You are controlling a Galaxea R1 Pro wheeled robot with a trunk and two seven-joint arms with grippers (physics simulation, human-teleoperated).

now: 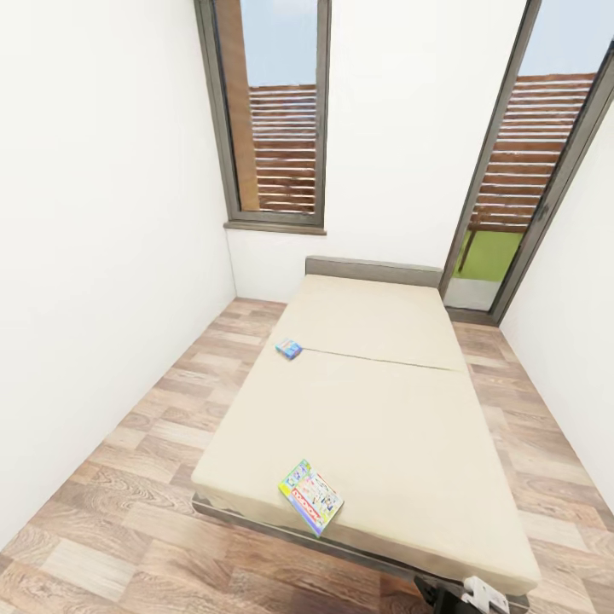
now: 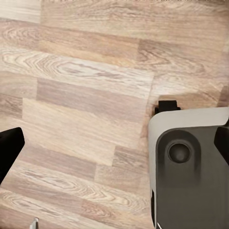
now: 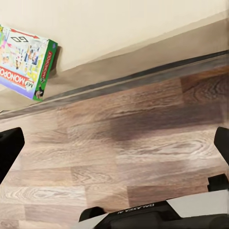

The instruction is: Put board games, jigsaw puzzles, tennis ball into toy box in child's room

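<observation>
The bed (image 1: 375,401) with its beige cover lies ahead of me, headboard at the far wall. Two board games lie on it. A small blue box (image 1: 289,348) sits at the bed's left edge, halfway along. A pale green multicoloured box (image 1: 310,496) rests at the near foot edge, and the right wrist view shows it as a Monopoly box (image 3: 26,59) by the mattress edge. My right gripper (image 3: 114,152) is open over the floor short of the bed. My left gripper (image 2: 114,152) is open above bare floor. The table, toy box, jigsaw puzzles and tennis ball are out of view.
White walls close in on both sides, leaving strips of wooden floor (image 1: 128,477) along the bed. A tall window (image 1: 273,111) and a glass door (image 1: 529,170) are in the far wall. My grey base (image 2: 191,171) is beside the left gripper.
</observation>
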